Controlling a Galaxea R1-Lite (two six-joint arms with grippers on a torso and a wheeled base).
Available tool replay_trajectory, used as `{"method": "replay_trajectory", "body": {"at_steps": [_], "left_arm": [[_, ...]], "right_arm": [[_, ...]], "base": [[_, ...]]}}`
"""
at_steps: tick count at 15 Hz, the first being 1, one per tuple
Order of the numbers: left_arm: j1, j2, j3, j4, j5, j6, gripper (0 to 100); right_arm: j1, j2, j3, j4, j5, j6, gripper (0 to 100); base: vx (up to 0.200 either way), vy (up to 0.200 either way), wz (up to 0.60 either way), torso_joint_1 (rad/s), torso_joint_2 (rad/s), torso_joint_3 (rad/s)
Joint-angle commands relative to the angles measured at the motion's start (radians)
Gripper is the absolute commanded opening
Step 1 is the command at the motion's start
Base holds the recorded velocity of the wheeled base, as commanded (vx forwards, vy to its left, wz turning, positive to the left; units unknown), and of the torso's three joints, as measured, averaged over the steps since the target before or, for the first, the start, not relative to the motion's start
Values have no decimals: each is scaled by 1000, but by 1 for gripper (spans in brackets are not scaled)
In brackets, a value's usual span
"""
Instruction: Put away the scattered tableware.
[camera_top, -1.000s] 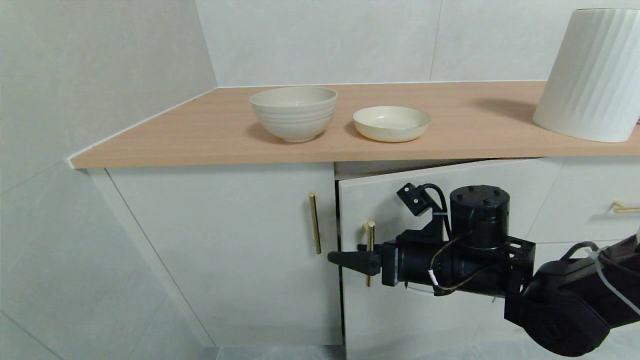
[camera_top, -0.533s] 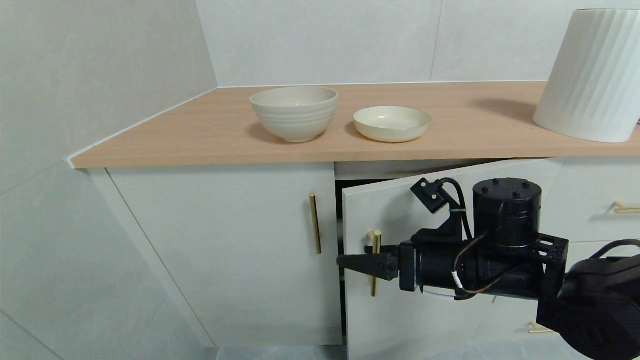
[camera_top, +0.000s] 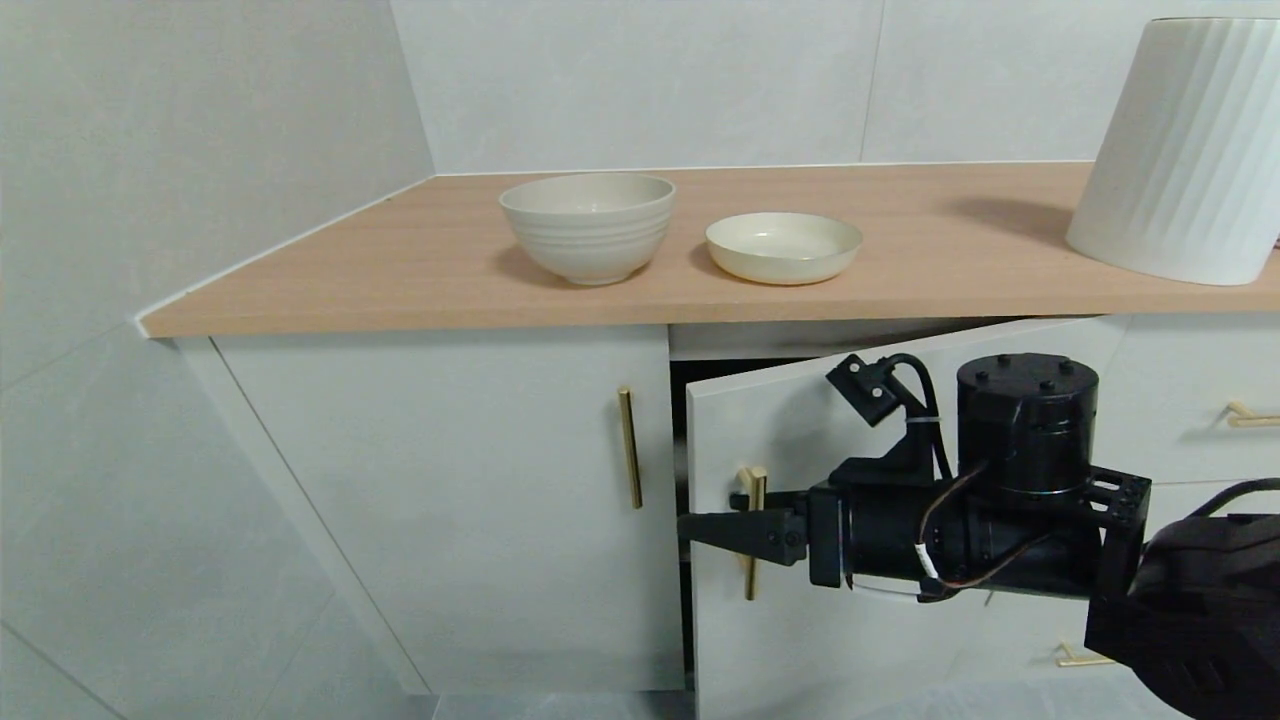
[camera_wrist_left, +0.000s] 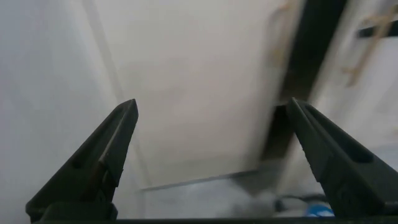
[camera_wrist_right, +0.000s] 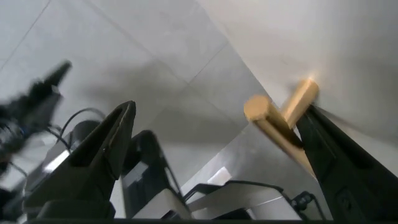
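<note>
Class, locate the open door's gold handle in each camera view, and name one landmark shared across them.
Head view: handle, lower middle, behind the right gripper.
Left wrist view: blurred tan streak beyond the dark gap.
Right wrist view: handle between the gripper's fingers, near one.
Shared landmark: the open door.

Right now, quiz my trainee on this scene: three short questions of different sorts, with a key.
1. True or false: the bowl and the dish are stacked.
2. The right gripper is at: A) the bowl, B) the handle of the right door, C) the dish.
3. Fill in: the right door is ajar; the left door is ____.
Key: 1 false, they sit side by side; 2 B; 3 shut.
</note>
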Motion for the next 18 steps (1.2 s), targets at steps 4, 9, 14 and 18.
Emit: {"method": "replay_trajectory", "body": {"at_steps": [4, 9, 14, 18], "left_arm": [[-58, 677, -399, 25, -314, 6, 100], [-348, 944, -419, 19, -319, -225, 100], [-451, 972, -381, -89, -320, -353, 100], [-451, 981, -376, -92, -319, -353, 100]], "right_arm": [[4, -21, 13, -1, 8, 1, 100], [4, -20, 15, -1, 8, 1, 100], [4, -23, 23, -3, 8, -1, 100], [4, -20, 23, -3, 8, -1, 100]], "base": [[0, 0, 0, 0, 0, 0], [0, 0, 0, 0, 0, 0], [0, 0, 0, 0, 0, 0], [0, 0, 0, 0, 0, 0]]}}
